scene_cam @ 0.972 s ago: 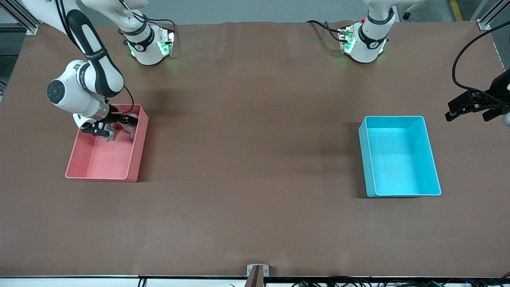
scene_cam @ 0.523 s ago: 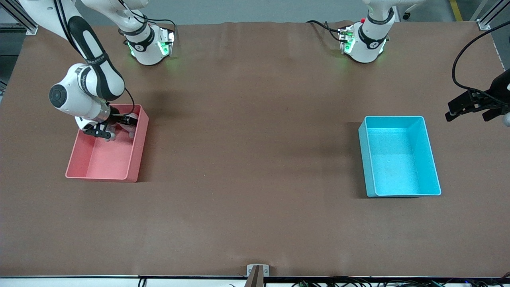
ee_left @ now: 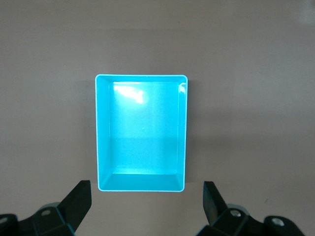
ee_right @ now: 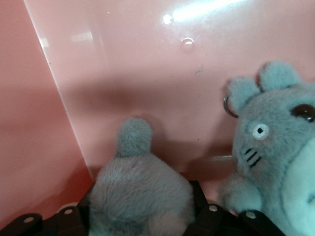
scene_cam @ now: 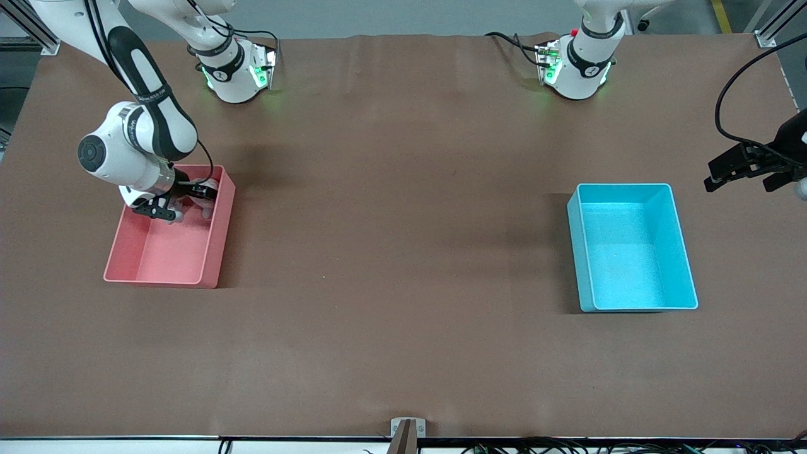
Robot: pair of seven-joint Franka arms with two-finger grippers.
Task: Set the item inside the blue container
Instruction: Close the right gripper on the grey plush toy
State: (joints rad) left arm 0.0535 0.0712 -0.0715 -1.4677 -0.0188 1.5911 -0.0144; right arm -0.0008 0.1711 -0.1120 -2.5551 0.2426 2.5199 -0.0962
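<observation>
A brown table (scene_cam: 403, 252) is carrying two bins. The blue container (scene_cam: 632, 247) is sitting toward the left arm's end. The left pincer (ee_left: 145, 206) is waiting above it, released. The right pincer (ee_right: 142, 212) is reaching into the pink bin (scene_cam: 165, 261), clenching on a grey plush toy (ee_right: 140, 189); a second grey plush (ee_right: 275, 162) is lying beside it.

Table (scene_cam: 403, 252): wide, covered edge to edge in matte brown sheeting, faint creases toward 12 o'clock. Grey floor (scene_cam: 410, 16) past the table at 12 o'clock, a yellow stripe (scene_cam: 722, 16) at 1 o'clock. Aluminium frame posts (scene_cam: 772, 28) at 1 and 11 o'clock. Small metal bracket (scene_cam: 407, 429) and white edging at 6 o'clock. Even overhead light, soft shadows.
</observation>
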